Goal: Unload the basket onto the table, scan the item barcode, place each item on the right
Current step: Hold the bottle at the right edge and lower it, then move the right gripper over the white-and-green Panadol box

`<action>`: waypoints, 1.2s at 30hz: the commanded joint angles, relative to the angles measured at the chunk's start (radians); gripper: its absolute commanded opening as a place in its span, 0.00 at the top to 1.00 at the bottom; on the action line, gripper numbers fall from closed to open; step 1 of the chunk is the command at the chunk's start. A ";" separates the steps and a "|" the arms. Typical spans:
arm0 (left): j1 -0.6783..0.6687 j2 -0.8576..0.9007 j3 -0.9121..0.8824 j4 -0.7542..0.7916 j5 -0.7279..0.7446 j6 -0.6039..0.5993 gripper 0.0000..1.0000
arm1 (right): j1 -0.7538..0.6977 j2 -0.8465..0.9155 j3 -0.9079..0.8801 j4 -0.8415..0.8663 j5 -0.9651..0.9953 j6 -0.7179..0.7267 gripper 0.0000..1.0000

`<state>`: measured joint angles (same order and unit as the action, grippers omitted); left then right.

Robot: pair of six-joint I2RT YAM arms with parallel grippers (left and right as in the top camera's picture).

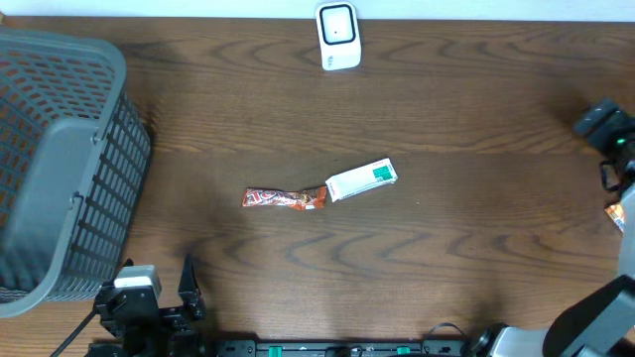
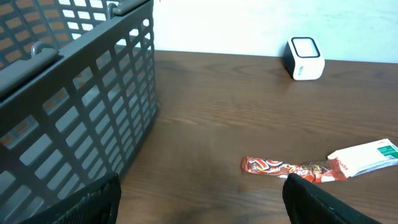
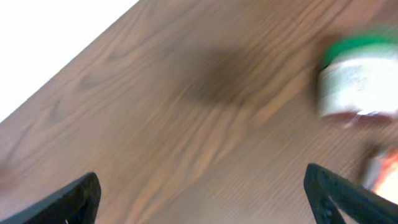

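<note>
Two items lie mid-table: a red snack wrapper (image 1: 286, 198) (image 2: 292, 168) and, touching its right end, a white packet with green print (image 1: 361, 179) (image 2: 367, 155). No barcode is legible on either. The white scanner (image 1: 337, 36) (image 2: 305, 58) stands at the far edge. My left gripper (image 2: 202, 208) is open and empty near the front edge, well short of the wrapper. My right gripper (image 3: 205, 205) is open and empty over bare wood at the far right; its view is blurred. The right arm (image 1: 603, 127) shows at the table's right edge.
A large grey mesh basket (image 1: 60, 159) (image 2: 68, 93) fills the left side, close beside my left gripper. A white tub with a green lid (image 3: 357, 81) and something orange (image 3: 382, 171) (image 1: 617, 213) lie near my right gripper.
</note>
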<state>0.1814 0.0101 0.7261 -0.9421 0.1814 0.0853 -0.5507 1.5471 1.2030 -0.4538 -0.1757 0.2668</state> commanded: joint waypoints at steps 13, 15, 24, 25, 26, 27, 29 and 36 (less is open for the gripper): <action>-0.003 -0.006 0.002 -0.001 0.006 -0.001 0.16 | 0.217 0.012 -0.013 -0.028 0.179 -0.015 0.01; -0.003 -0.006 0.002 -0.001 0.006 -0.001 0.16 | 0.216 0.014 -0.013 0.058 0.270 -0.094 0.01; -0.003 -0.006 0.002 -0.001 0.006 -0.001 0.16 | 0.176 0.091 -0.013 0.436 0.332 -0.254 0.01; -0.003 -0.006 0.002 -0.001 0.006 -0.001 0.16 | 0.175 0.105 -0.013 0.457 0.332 -0.254 0.01; -0.003 -0.006 0.002 -0.001 0.006 -0.001 0.16 | 0.173 0.121 -0.013 0.482 0.332 -0.254 0.01; -0.003 -0.006 0.002 -0.001 0.006 -0.001 0.16 | 0.172 0.143 -0.013 0.509 0.332 -0.254 0.01; -0.003 -0.006 0.002 -0.001 0.006 -0.001 0.16 | 0.172 0.179 -0.013 0.540 0.332 -0.254 0.01; -0.003 -0.006 0.002 -0.001 0.006 -0.001 0.16 | 0.172 0.271 -0.013 0.602 0.332 -0.254 0.01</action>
<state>0.1814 0.0101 0.7261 -0.9421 0.1814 0.0853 -0.3771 1.7973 1.1900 0.1299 0.1398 0.0319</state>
